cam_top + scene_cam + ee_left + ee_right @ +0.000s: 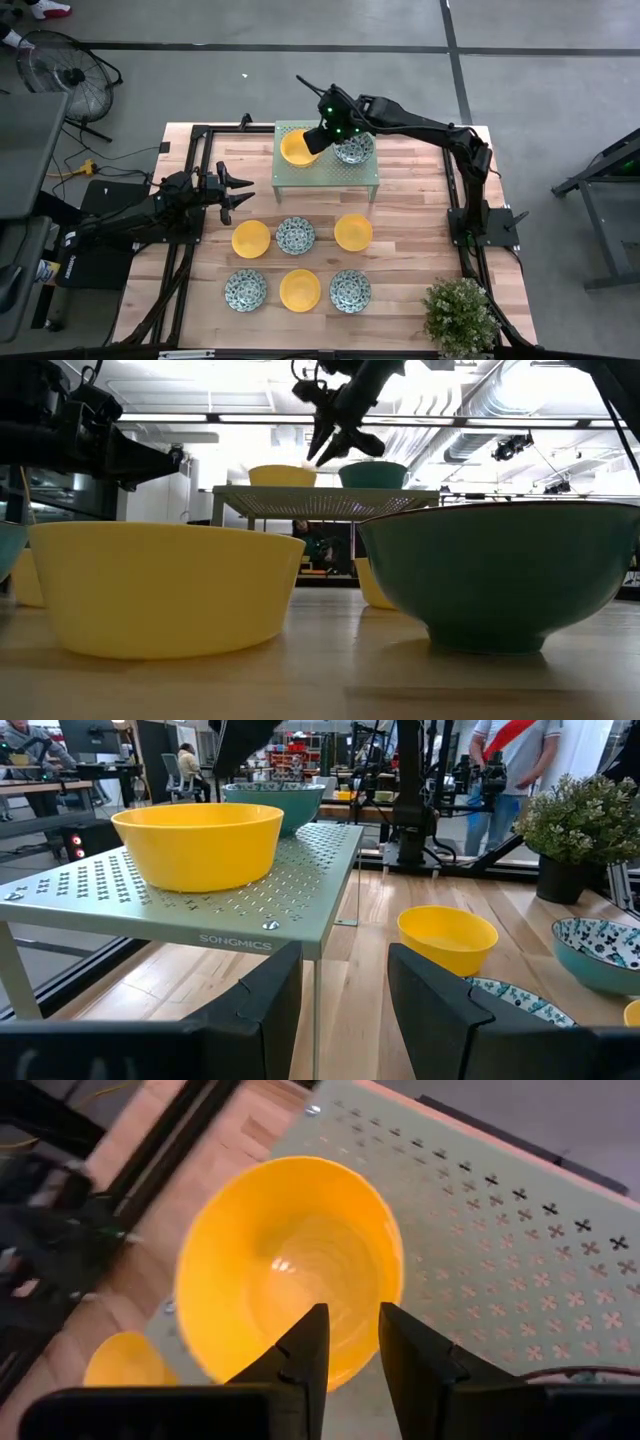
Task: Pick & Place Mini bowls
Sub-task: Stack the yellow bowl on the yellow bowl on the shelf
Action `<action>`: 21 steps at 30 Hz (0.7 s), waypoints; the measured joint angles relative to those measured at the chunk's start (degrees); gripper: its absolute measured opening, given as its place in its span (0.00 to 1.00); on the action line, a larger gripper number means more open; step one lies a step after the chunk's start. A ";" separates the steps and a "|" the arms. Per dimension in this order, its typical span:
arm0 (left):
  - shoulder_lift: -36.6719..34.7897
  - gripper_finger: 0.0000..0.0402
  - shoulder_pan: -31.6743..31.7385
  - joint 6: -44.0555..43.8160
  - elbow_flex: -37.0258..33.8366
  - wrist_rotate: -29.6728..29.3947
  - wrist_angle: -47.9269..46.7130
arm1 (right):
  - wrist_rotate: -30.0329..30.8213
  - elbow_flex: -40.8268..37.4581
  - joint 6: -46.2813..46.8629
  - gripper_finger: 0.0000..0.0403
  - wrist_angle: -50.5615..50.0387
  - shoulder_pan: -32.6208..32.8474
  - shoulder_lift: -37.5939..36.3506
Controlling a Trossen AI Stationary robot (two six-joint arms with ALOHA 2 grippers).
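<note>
Two mini bowls stand on the pale green perforated rack (330, 176) at the far middle of the table: a yellow one (297, 149) and a patterned teal one (354, 150). My right gripper (352, 1315) hangs open, slanting down over the yellow bowl's (290, 1270) right rim. In the low view its fingertips (322, 452) stand just above that bowl (281, 475), apart from it. Several more yellow and patterned bowls sit in two rows on the wood, among them a yellow one (251, 238) and a patterned one (350, 291). My left gripper (238, 190) waits open at the table's left, level, facing the rack (200, 910).
A potted plant (462, 315) stands at the near right corner. The arms' black frames run along the table's left and right sides. A fan (60, 75) stands on the floor off the far left. People (515, 760) show in the room behind.
</note>
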 joint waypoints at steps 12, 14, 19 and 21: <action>0.02 0.37 -0.01 -0.02 0.00 -0.19 0.00 | -0.16 0.01 -9.68 0.20 -6.75 5.12 -4.78; 0.00 0.37 0.00 -0.02 0.00 -0.17 0.00 | -0.28 0.02 -12.61 0.20 -8.53 6.46 -5.01; 0.01 0.37 -0.02 -0.01 0.00 -0.15 0.00 | -0.44 -0.02 -16.62 0.20 -12.27 9.91 -6.72; 0.00 0.37 -0.02 -0.01 0.00 -0.15 0.02 | -0.30 -0.44 -18.73 0.20 -13.81 11.61 -7.65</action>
